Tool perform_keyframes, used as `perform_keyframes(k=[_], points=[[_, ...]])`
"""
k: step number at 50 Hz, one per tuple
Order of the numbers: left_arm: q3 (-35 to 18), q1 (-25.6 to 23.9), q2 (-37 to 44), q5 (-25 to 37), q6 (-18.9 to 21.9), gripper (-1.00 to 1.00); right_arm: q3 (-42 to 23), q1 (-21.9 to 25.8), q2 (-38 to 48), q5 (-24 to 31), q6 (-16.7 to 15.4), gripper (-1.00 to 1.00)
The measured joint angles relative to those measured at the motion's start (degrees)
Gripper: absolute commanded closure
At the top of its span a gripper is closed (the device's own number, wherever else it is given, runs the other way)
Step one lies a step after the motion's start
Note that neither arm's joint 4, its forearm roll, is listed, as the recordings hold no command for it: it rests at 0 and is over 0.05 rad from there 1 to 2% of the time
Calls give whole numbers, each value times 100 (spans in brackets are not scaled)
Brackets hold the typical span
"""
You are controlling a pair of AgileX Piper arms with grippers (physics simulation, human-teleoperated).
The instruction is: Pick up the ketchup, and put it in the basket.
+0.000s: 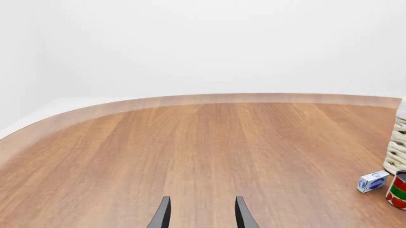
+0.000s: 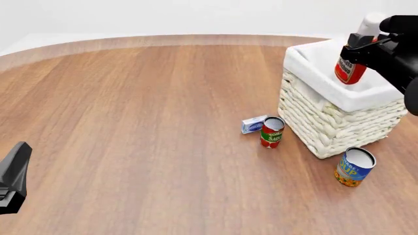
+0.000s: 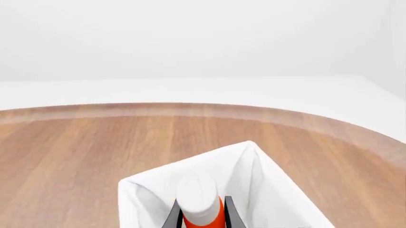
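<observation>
The ketchup [image 2: 353, 62], a red-orange bottle with a white cap, hangs tilted above the opening of the cream wicker basket [image 2: 333, 122]. My right gripper [image 2: 363, 46] is shut on the bottle's upper part. In the right wrist view the ketchup's white cap [image 3: 198, 195] sits between the two fingers [image 3: 172, 216] over the basket's white lining [image 3: 254, 180]. My left gripper [image 1: 201, 213] is open and empty, low over the bare table at the near left; in the front view only part of it [image 2: 13, 178] shows.
A red-and-green tomato can [image 2: 271, 132] and a small blue-and-white box [image 2: 253, 124] stand just left of the basket. A blue-and-orange soup can [image 2: 355, 167] stands in front of it. The can [image 1: 398, 190] and box [image 1: 372, 181] also show in the left wrist view.
</observation>
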Motion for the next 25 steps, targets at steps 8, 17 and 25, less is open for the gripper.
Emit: perform_keyframes(k=[8, 17, 25], points=[[0, 0, 0, 0, 0, -100, -29, -12, 122, -11, -14, 100], [0, 0, 0, 0, 0, -100, -59, -3, 245, -19, -36, 100], [0, 0, 0, 0, 0, -100, -82, 1, 323, -19, -43, 100]])
